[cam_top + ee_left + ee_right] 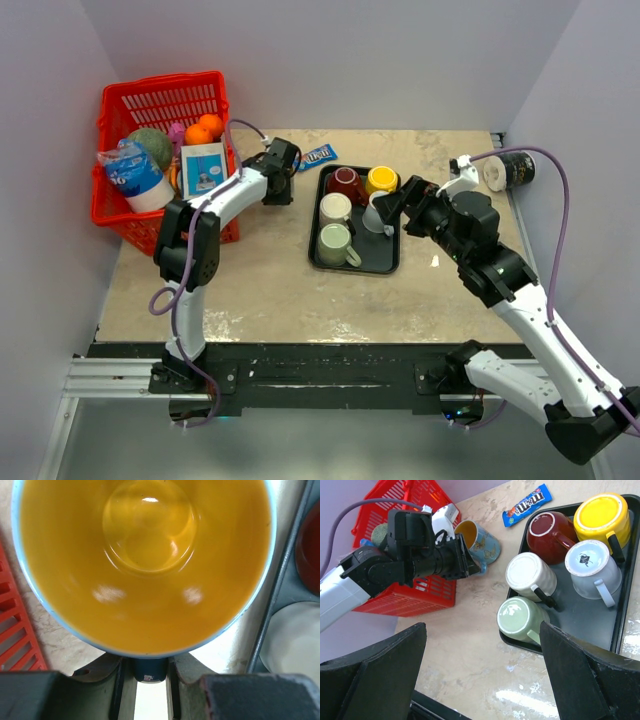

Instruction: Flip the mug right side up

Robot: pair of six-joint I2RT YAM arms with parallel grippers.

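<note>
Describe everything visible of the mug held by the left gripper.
The mug looks like glossy ceramic: light blue outside with a butterfly print, orange-yellow inside. It is tipped on its side, mouth towards the left gripper, which is shut on its blue handle. It is between the red basket and the tray; whether it touches the table is unclear.
</note>
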